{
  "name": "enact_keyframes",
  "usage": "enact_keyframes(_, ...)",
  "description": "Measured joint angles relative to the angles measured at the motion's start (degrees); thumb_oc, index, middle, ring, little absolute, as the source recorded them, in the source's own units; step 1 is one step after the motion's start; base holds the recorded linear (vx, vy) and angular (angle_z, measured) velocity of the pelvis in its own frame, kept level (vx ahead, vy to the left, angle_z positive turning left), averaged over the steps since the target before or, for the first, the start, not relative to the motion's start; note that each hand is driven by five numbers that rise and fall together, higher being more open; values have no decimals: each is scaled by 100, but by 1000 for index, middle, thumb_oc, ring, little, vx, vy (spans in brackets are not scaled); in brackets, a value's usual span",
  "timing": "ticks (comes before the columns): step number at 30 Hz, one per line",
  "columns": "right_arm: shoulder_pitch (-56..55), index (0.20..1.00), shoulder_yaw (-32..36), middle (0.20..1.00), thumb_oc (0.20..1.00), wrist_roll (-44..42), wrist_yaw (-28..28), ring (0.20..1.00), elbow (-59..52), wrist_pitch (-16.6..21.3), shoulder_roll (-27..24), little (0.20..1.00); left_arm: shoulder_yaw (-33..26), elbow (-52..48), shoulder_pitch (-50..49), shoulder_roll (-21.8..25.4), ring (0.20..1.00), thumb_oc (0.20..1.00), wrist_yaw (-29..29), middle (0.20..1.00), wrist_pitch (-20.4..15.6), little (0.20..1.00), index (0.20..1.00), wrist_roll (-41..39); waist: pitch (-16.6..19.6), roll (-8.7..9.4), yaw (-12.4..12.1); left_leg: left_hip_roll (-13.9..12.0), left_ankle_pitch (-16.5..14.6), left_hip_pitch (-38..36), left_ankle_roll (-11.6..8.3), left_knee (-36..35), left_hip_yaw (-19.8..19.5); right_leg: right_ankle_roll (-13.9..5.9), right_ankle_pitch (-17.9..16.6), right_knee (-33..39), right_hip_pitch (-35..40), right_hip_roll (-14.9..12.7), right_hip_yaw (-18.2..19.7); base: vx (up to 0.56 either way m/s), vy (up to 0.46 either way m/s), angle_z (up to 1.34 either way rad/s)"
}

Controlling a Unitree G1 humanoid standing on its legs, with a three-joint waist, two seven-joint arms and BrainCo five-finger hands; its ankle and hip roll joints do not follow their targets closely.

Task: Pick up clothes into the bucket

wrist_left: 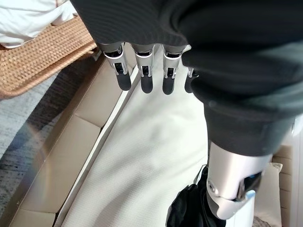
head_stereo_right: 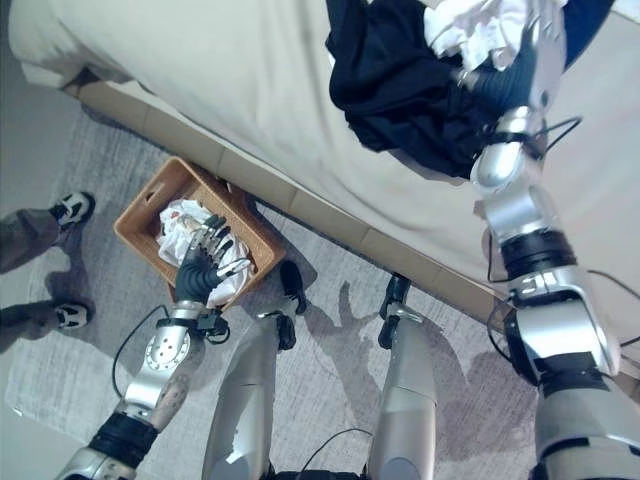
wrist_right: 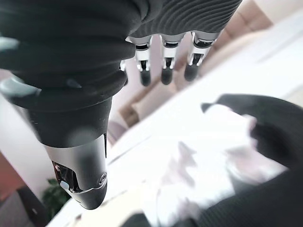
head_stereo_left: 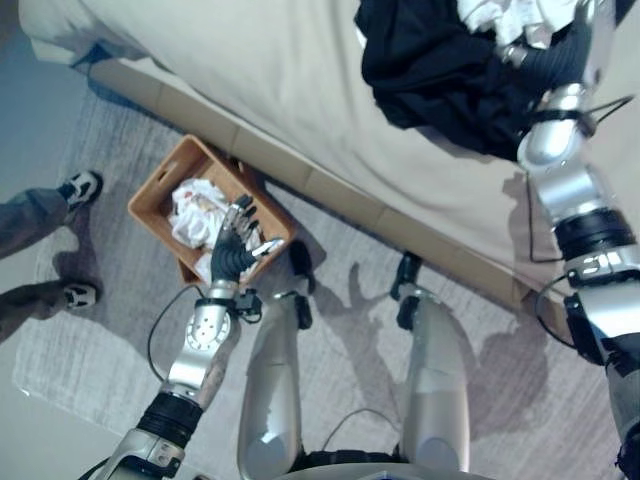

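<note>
Starting at the far left, I can see a person's legs and shoes (head_stereo_left: 80,187) standing on the grey rug (head_stereo_left: 90,350). Next over sits the woven brown basket (head_stereo_left: 160,185) on the rug, just beside the bed's edge, with a white garment (head_stereo_left: 190,212) bunched inside it. My left hand (head_stereo_left: 235,250) hangs over the basket's near corner, above that white garment; in its wrist view the fingers (wrist_left: 144,75) stand straight and spread, holding nothing, with the basket's woven wall (wrist_left: 42,52) off to one side.

Moving right, the bed (head_stereo_left: 300,90) with its cream cover runs diagonally across the scene. On it, toward the far right, lies a heap of black clothing (head_stereo_left: 430,70) with a white piece of cloth (head_stereo_right: 470,25) on top. My right hand (head_stereo_right: 545,30) is up over that heap, at the white piece; from its wrist view the fingers (wrist_right: 165,71) point out straight and relaxed above the blurred black and white pile (wrist_right: 227,156), gripping nothing that I can make out.
</note>
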State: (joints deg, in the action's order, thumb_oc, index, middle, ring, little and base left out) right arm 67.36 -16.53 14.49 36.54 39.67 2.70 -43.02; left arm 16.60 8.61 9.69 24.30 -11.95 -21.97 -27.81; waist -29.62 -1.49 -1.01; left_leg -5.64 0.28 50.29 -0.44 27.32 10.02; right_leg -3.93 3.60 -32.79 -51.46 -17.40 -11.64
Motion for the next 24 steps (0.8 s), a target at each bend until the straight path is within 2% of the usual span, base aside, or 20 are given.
enact_keyframes(4,402,1000,-22,1000,1000,74,134,1000,6,-138,-282,1000,-2,-11,4,5,1000,1000,-66,1000,5,1000,1000,2,-2,4,-3,37,22,175,27,28,-54,14,6,-54,-144,-36,-34,24,-17,9)
enact_keyframes(8,1014,1000,-399,1000,1000,124,279,1000,212,-253,-400,1000,-7,-87,49,67,1000,1000,-105,1000,-6,1000,1000,3,2,11,9,87,30,326,43,40,-83,18,10,-130,-292,-80,-37,11,-18,4)
enact_keyframes(9,1299,1000,-739,1000,1000,141,280,1000,450,-312,-492,1000,1,-84,88,72,1000,1000,-109,1000,1,1000,1000,3,3,12,23,90,38,403,52,51,-92,17,4,-135,-359,-80,-42,0,0,0)
enact_keyframes(12,1625,1000,-985,1000,1000,168,189,1000,715,-331,-547,1000,0,-84,146,73,1000,1000,-118,1000,3,1000,1000,2,6,21,10,90,52,538,74,100,-109,19,1,-170,-477,-84,-49,0,0,0)
enact_keyframes(15,1884,1000,-1515,1000,1000,-35,-150,1000,994,-277,-545,1000,-3,-84,173,76,1000,1000,-138,1000,15,1000,1000,-2,7,31,12,90,51,582,75,115,-117,18,2,-177,-506,-87,-51,0,0,0)
enact_keyframes(20,1972,1000,-1797,1000,1000,-594,-560,1000,1485,-60,-481,1000,-2,-84,168,87,1000,1000,-122,1000,21,1000,1000,-40,9,34,3,93,52,624,74,125,-167,18,2,-187,-510,-87,-93,8,-7,2)
enact_keyframes(24,2308,1000,-2063,1000,1000,-1367,-1166,1000,2671,14,-333,1000,-50,-85,165,196,1000,1000,-32,1000,29,1000,1000,-59,23,60,12,105,53,662,74,126,-216,18,1,-184,-516,-91,-132,12,-7,3)
